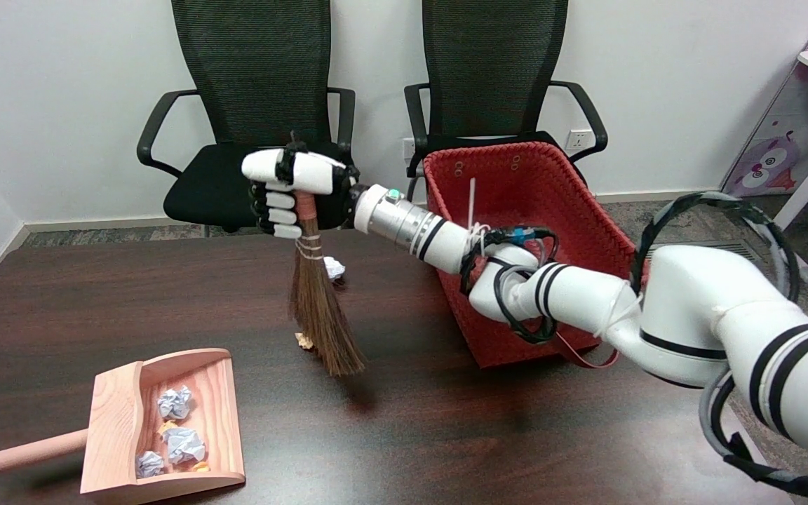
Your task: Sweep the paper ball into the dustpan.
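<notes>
Colours on the table
Pale pink wooden dustpan (216,393), brown broom (321,315), woven red basket (516,210), dark brown table (446,435), white paper balls (178,424).

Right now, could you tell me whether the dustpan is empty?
Not empty: the dustpan already holds several crumpled paper balls.

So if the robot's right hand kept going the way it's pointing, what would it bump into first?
The right hand points toward the picture's left, above the table. That way looks free. The left chair seems farther back, though depth is hard to judge.
</notes>
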